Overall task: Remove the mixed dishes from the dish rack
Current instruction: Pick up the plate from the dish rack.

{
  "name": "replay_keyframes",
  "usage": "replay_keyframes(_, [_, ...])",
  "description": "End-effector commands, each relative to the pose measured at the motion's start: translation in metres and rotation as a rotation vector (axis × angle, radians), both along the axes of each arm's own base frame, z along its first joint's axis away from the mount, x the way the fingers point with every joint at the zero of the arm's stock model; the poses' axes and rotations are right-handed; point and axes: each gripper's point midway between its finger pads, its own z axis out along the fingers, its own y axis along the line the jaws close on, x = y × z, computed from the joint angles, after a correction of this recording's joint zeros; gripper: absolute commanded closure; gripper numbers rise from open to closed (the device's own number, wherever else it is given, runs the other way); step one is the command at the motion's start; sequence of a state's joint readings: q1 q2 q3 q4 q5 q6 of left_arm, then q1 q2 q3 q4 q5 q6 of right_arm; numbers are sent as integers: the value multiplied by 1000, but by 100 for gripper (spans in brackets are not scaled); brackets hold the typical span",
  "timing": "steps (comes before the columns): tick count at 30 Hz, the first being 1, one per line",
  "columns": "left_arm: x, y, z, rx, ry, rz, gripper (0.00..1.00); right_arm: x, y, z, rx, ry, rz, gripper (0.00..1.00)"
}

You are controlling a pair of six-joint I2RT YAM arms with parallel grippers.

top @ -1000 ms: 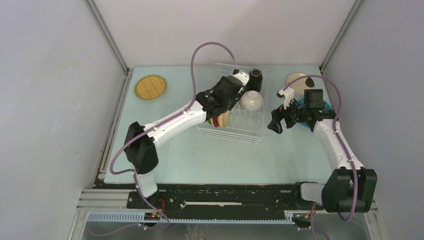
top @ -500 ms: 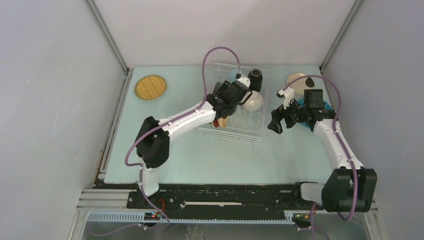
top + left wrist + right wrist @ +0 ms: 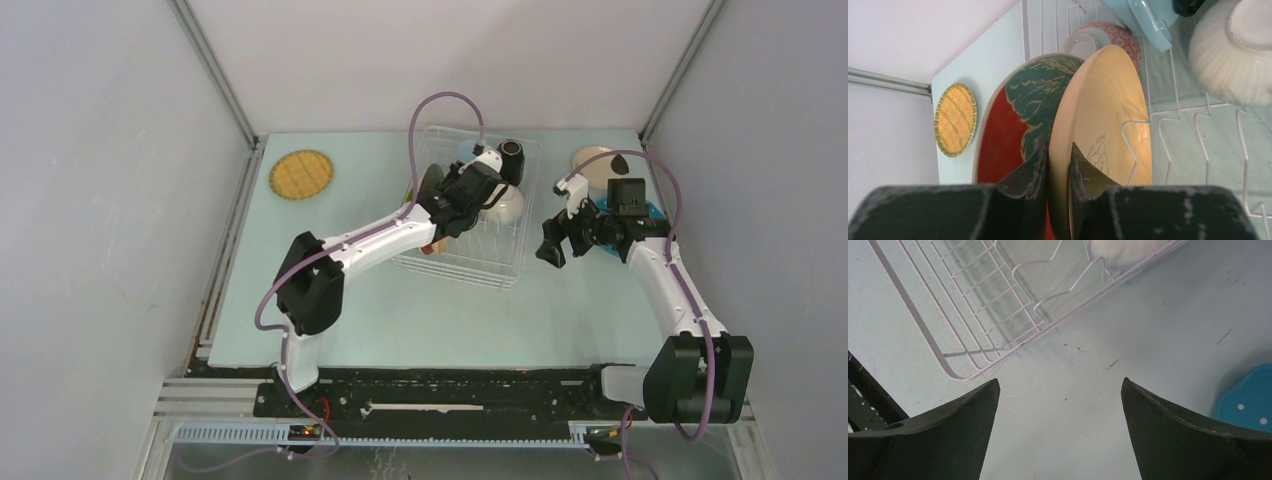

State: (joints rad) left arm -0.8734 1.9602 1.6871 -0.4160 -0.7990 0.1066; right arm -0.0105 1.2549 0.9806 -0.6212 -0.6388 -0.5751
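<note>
Clamps left gripper (image 3: 1058, 167) on upper rim of orange plate (image 3: 1103, 125), jaws pinched either side, one finger wedged into the gap beside red floral plate (image 3: 1008, 125). Grips edge-on, probably owing to upright stance between tines (image 3: 1168, 130) of dish rack (image 3: 1198, 107); no other hold on offer. Parks right gripper (image 3: 1060, 390) well above bare table (image 3: 1073, 450) just beside a rack corner, jaws wide apart, holding nothing; likely kept clear of the lift path.

Counts in rack:
- two upright plates for certain, perhaps a third behind left arm (image 3: 370, 235) in top view, too hidden to call
- two bowls: speckled bowl (image 3: 1108, 35), white ribbed bowl (image 3: 1233, 55)
- one light-blue cup (image 3: 1148, 15)
- one black mug (image 3: 512, 152)

Counts on table, already out:
- three plates: yellow woven plate (image 3: 301, 174) far left, cream plate (image 3: 588, 158) and blue dotted plate (image 3: 1248, 400) at right
</note>
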Motion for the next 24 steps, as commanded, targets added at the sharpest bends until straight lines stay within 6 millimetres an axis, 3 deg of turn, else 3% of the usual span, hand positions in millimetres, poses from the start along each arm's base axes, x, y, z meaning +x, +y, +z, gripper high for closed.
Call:
replay_keyframes(1, [-3,-3,64,-30,-133,-12,93,1,1,2,-10,-10,16,0])
replay_keyframes(8, [-6,2,100,-36,-226,-9,96,1,2,2,-10,-10,17,0])
replay_keyframes(24, [-24,2,150,-68,-312,-54,100,1,2,2,-10,-12,18,0])
